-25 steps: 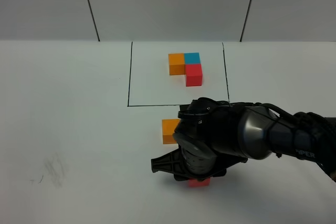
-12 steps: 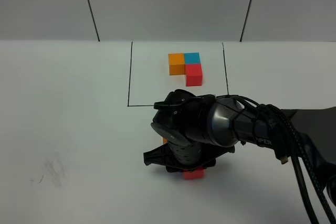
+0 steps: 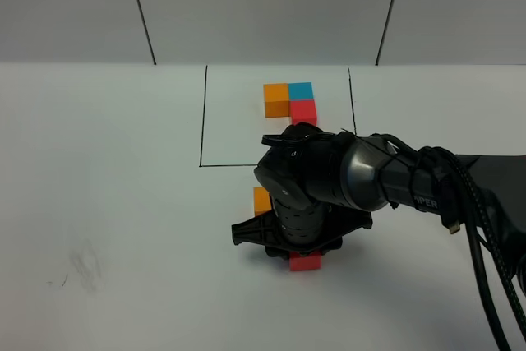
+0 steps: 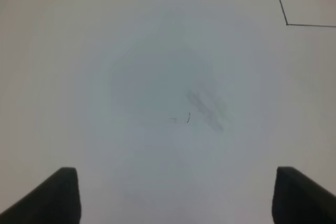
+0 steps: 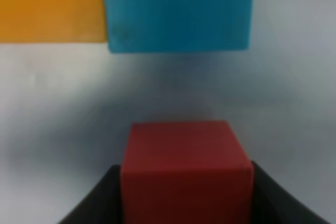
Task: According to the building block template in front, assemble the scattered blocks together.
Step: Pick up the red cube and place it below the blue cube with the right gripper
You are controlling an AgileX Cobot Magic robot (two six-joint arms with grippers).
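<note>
1. Exterior high view: the building block template (image 3: 292, 104), an L of orange, blue and red cubes, sits inside the black drawn rectangle (image 3: 202, 121) at the far middle of the white table (image 3: 107, 203). The right arm (image 3: 386, 182) reaches across the middle and covers most of the scattered blocks. Only a sliver of the loose orange cube (image 3: 261, 200) shows beside the arm, and the loose red cube (image 3: 305, 263) peeks out beneath the right gripper (image 3: 301, 251).

2. Left wrist view: the left gripper (image 4: 176, 195) hangs over bare table with a faint grey smudge (image 4: 207, 108); its two dark fingertips (image 4: 63, 192) stand wide apart with nothing between them.

3. Right wrist view: the right gripper's jaws are closed on the red cube (image 5: 184, 171), one on each side. Ahead of it, the blue cube (image 5: 178, 11) and the orange cube (image 5: 52, 6) sit touching side by side, a clear gap from the red one.
</note>
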